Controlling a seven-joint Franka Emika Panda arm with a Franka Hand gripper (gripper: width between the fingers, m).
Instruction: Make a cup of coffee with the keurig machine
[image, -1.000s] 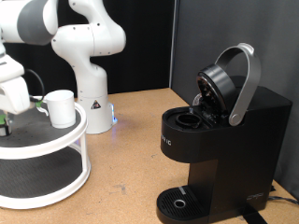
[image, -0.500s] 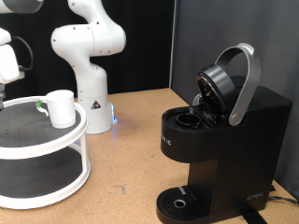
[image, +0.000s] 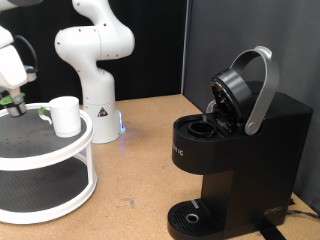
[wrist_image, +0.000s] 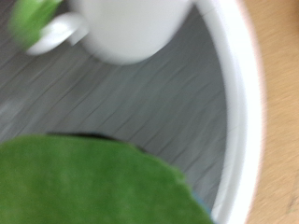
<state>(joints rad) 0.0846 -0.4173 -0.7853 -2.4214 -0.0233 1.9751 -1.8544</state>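
Note:
The white cup (image: 65, 115) stands on the top tier of a round white stand (image: 88, 135) at the exterior view's left; it also shows blurred in the wrist view (wrist_image: 135, 28). My gripper (image: 11, 92) hangs above the stand's left edge, left of the cup, shut on a small green-topped pod (image: 13, 100). The pod fills the near part of the wrist view as a green blur (wrist_image: 93, 182). The black keurig machine (image: 250, 150) stands at the right with its grey arched lid handle (image: 262, 85) raised and its pod chamber (image: 205, 128) open. The fingers are hidden in the wrist view.
The white robot arm base (image: 97, 95) stands behind the stand. The stand has a lower tier (image: 45, 185) with a grey ribbed mat. The machine's round drip tray (image: 192, 215) has nothing on it. Wooden table (image: 140, 170) lies between stand and machine.
My gripper has risen from the stand's top tier with the green pod and stays near the left edge of the view. The cup and the machine have not moved.

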